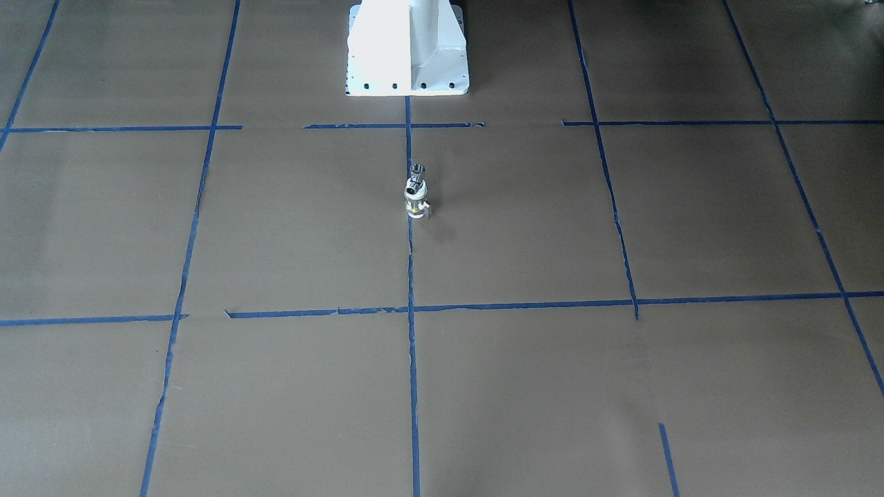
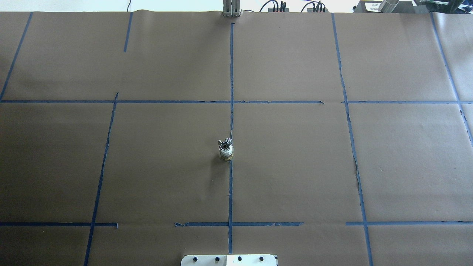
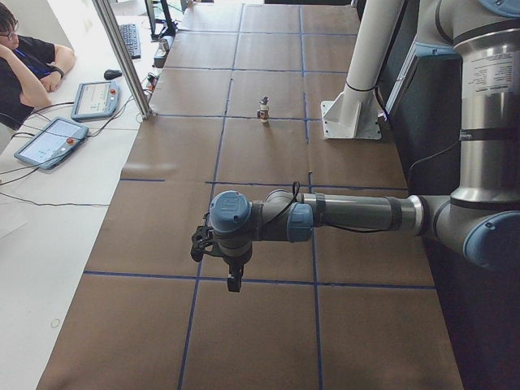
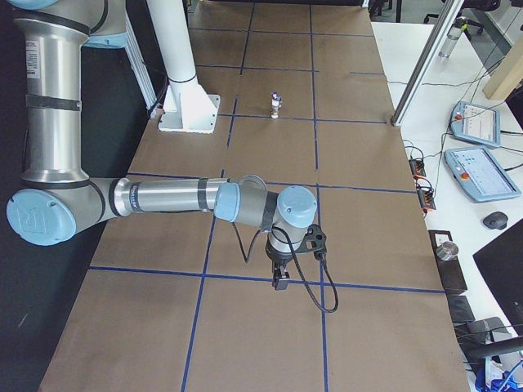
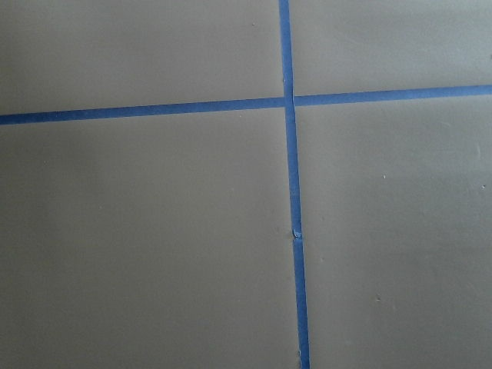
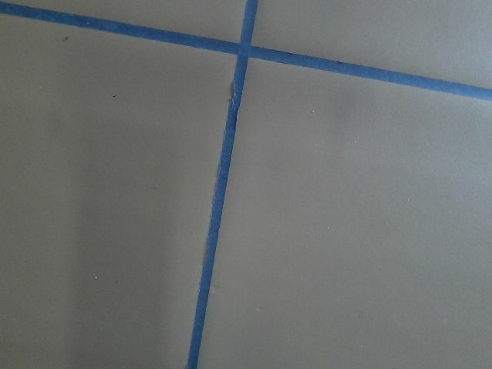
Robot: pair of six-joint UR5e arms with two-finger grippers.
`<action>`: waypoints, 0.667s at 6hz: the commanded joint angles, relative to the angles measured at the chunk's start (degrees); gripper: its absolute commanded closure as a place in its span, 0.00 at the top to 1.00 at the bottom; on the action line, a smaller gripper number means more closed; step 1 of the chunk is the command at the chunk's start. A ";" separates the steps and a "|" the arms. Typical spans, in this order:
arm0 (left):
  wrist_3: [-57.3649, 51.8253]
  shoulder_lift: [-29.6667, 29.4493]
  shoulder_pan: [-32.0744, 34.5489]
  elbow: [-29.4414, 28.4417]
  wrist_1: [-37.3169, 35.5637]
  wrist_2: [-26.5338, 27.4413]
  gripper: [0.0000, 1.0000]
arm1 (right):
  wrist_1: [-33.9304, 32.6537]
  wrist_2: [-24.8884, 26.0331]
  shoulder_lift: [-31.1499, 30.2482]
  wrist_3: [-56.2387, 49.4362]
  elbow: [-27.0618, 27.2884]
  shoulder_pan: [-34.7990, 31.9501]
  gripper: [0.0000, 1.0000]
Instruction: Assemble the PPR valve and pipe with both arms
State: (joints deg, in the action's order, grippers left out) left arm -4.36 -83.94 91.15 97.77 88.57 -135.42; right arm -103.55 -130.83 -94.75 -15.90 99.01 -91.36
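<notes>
The PPR valve stands upright on the brown table near its middle, on a blue tape line. The chrome pipe sits on top of it, and the two look joined. The stack also shows in the overhead view, valve and pipe, and small in the side views. The left gripper hangs over the table's left end, far from the stack. The right gripper hangs over the right end. Both show only in the side views, so I cannot tell whether they are open or shut. The wrist views show only paper and tape.
The white pedestal base stands behind the stack. Blue tape lines grid the brown paper. An operator sits past the far edge, with tablets and cables on the white bench. An aluminium post stands at that edge.
</notes>
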 commanded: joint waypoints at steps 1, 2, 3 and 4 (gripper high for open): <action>0.14 0.96 0.00 0.40 -0.76 0.32 1.00 | 0.63 -0.21 -0.61 1.13 -0.21 0.22 1.00; 0.14 2.19 0.00 0.49 -0.33 0.41 1.00 | 0.63 -0.30 -0.79 1.13 -0.13 0.22 1.00; 0.14 2.73 0.00 0.66 -0.41 0.50 1.00 | 0.63 -0.82 -0.70 1.13 -0.13 1.00 1.00; 0.05 3.17 -0.09 0.49 -0.24 0.42 1.00 | 0.63 -1.79 -0.79 1.13 -0.13 1.80 1.00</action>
State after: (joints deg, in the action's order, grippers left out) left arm -4.24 -81.29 91.11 98.33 88.21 -134.97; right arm -102.92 -131.83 -95.48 -14.77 98.87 -90.30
